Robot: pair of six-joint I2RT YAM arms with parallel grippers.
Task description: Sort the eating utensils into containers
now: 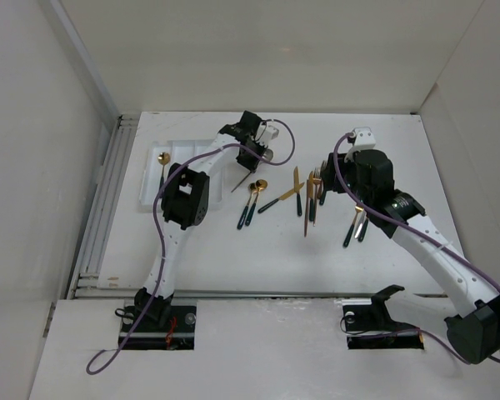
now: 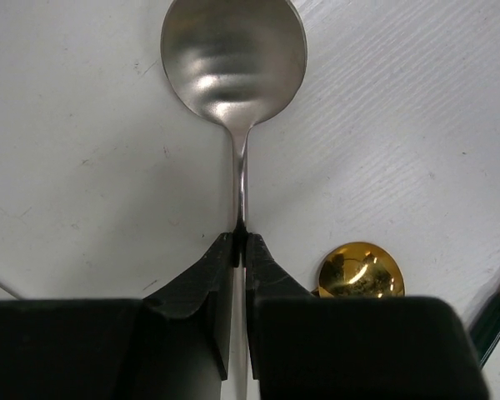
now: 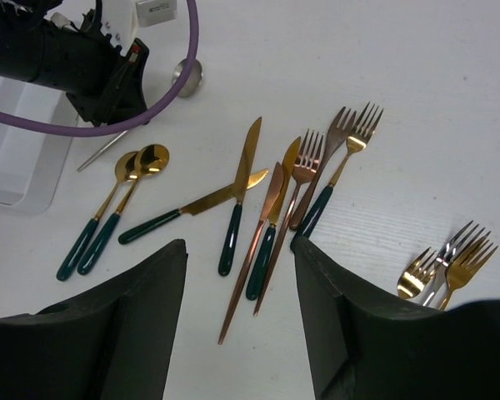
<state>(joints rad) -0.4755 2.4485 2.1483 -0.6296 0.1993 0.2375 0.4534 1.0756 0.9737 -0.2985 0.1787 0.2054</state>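
The left end effector (image 2: 241, 242) is pinched shut on the thin neck of the silver spoon (image 2: 233, 67), low over the tabletop (image 2: 83, 150) near the white tray (image 1: 183, 150). I think it should lift slowly, because a thin grip lets the spoon swing, then lay it by the gold spoon (image 1: 162, 160) in the tray. The right end effector (image 3: 239, 243) hangs open over the forks (image 3: 350, 133) and knives (image 3: 248, 158).

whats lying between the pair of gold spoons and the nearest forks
Several knives, two of them crossed, lie between the spoons and the forks; the right wrist view shows it clearly.
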